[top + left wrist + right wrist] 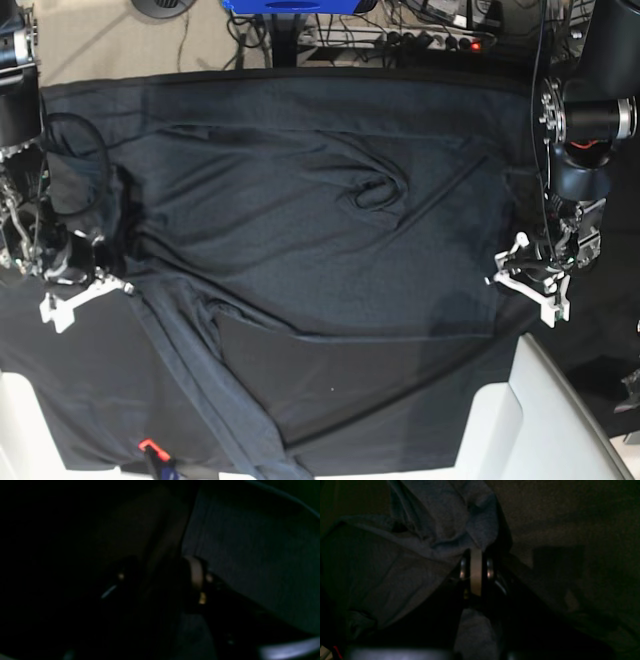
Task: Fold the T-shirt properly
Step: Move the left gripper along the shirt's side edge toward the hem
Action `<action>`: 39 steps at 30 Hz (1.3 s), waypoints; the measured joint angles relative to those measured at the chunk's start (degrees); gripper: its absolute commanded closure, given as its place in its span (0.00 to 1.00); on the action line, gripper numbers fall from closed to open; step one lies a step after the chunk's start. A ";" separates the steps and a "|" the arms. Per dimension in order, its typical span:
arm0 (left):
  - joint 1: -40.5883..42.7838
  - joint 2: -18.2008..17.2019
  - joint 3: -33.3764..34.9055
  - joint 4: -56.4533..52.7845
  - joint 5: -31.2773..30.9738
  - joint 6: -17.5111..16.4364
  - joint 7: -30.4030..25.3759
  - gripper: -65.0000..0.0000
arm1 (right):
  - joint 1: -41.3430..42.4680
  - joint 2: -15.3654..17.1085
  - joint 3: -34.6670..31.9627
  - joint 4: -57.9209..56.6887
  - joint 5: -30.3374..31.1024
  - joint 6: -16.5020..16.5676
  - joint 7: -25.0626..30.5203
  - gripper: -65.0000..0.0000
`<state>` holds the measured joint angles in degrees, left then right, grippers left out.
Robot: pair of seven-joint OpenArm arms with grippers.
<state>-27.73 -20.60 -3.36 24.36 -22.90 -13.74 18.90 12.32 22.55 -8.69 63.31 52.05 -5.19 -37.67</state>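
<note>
The dark charcoal T-shirt (pixel 320 230) lies spread across the table in the base view, with one long sleeve (pixel 200 380) trailing toward the front edge. My right gripper (pixel 85 288) is at the shirt's left side. In the right wrist view this gripper (pixel 476 555) is shut on a bunched fold of the shirt (pixel 432 522). My left gripper (pixel 530 278) is at the shirt's right edge. The left wrist view is very dark. There the left gripper (pixel 160 577) has its jaws apart, beside the shirt fabric (pixel 250 550).
A black table cloth (pixel 380 400) covers the table under the shirt. White table corners (pixel 560 420) show at the front left and right. A small red item (pixel 147 445) lies near the front edge. Cables and a blue object (pixel 290 6) are behind the table.
</note>
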 measured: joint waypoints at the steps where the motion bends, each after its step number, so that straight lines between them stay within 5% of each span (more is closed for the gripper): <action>1: 0.28 0.00 0.00 0.79 0.02 0.00 0.87 0.72 | 0.00 0.02 0.00 0.00 0.02 0.02 0.02 1.00; 5: 1.42 -0.11 -0.20 2.10 -0.52 -0.28 1.64 1.00 | 0.02 0.00 0.00 0.00 0.02 0.02 0.07 1.00; 17: 2.29 -1.46 -0.20 2.71 -1.38 -1.84 3.34 1.00 | -0.15 0.00 0.00 0.00 0.02 0.02 0.00 1.00; 21: 8.33 -2.34 -0.66 13.05 -1.44 -1.68 8.11 1.00 | -0.17 -0.02 -0.04 0.02 -0.04 0.04 -0.02 1.00; 27: 17.77 -1.09 -10.49 28.61 0.68 -1.68 21.00 1.00 | -0.17 -0.02 -0.07 -0.02 -0.07 -0.04 -0.02 1.00; 39: 24.96 -0.48 -17.59 40.70 0.46 -1.29 21.90 1.00 | -0.17 -0.04 -0.07 -0.11 0.02 0.04 -0.04 1.00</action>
<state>-2.76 -21.08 -20.95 65.06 -22.44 -15.03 40.80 12.14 22.50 -8.75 63.20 52.07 -5.15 -37.71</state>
